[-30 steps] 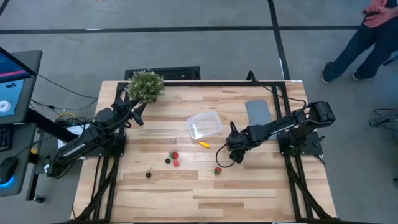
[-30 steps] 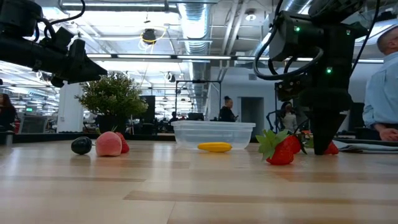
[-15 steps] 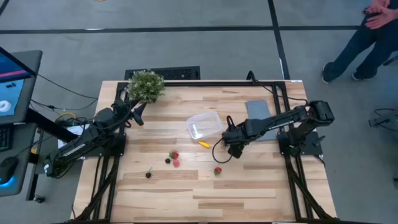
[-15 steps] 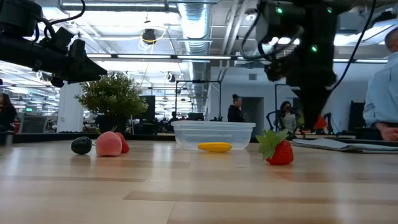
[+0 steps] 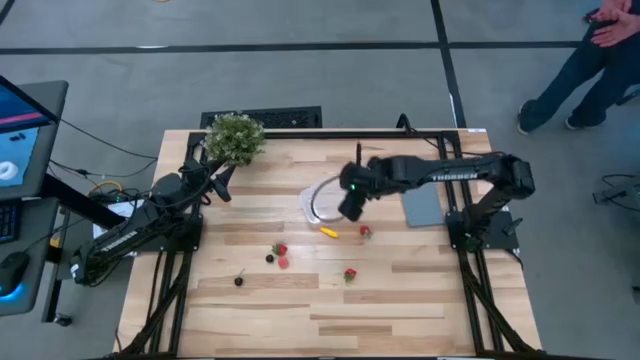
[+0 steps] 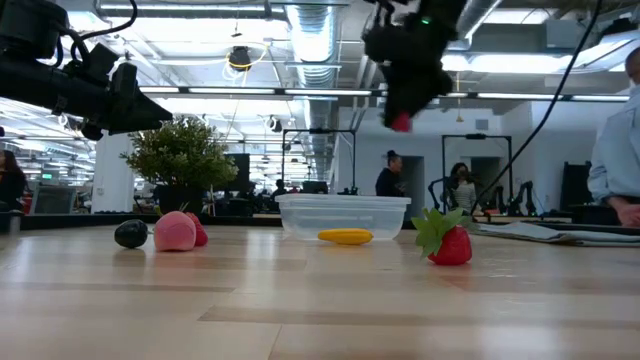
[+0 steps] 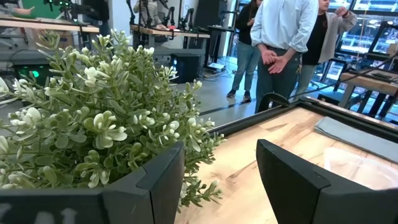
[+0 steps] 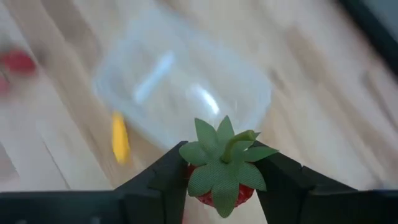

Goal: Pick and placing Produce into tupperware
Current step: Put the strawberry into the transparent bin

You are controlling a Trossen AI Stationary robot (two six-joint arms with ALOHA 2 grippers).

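The clear tupperware (image 5: 322,199) stands mid-table, also in the low view (image 6: 343,215) and right wrist view (image 8: 180,87). My right gripper (image 5: 351,205) hangs high over its right part, shut on a red strawberry (image 6: 400,122) with a green top (image 8: 224,163). A yellow piece (image 5: 328,232) lies just near of the tub. Other strawberries lie on the table (image 5: 365,231), (image 5: 349,272), (image 5: 281,250). Dark berries (image 5: 269,258), (image 5: 239,281) lie near them. My left gripper (image 7: 221,186) is open and empty beside the potted plant (image 5: 234,138). My right gripper pinches the strawberry's red body (image 8: 214,199) between its two fingers (image 8: 168,180), one on each side. The green top faces back toward the wrist. The fingers slant down from the table's right. The strawberry is lifted clear, well above the tub.
A flat grey slab (image 5: 420,195) lies right of the tub, partly under my right arm. The bushy plant stands at the far left. A person's legs (image 5: 580,60) show beyond the table's far right corner. Other people stand in the room behind.
My right gripper has risen from the table with the strawberry. It has swung toward the far-left, from beside the near-right strawberry to above the tub. The strawberry is now lifted clear of the wood. Moving away, the arm has uncovered another strawberry on the table.
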